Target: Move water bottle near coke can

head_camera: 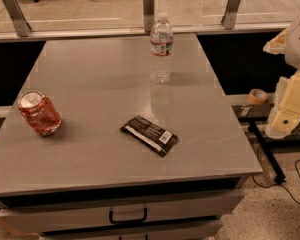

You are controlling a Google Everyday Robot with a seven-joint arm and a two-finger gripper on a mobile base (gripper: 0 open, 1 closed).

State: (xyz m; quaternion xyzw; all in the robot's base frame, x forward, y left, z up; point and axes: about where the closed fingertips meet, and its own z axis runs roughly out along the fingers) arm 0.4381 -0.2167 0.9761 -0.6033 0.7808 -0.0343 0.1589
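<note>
The water bottle (161, 48) stands upright at the far middle of the grey table (105, 84). It is clear ribbed plastic with a white cap and a red, white and blue label band. The coke can (38, 113), red, dented and with a silver top, stands near the table's left edge, far from the bottle. My gripper (286, 115), a cream-coloured piece at the end of the arm, hangs off the table's right side, above table level. It is well apart from both objects and holds nothing that I can see.
A flat black snack wrapper (149, 134) lies on the table's front middle, between the can and the bottle. A glass barrier with metal posts (148, 8) runs behind the table. A tape roll (258, 96) sits on a ledge at the right. Drawers (127, 215) are below the table's front edge.
</note>
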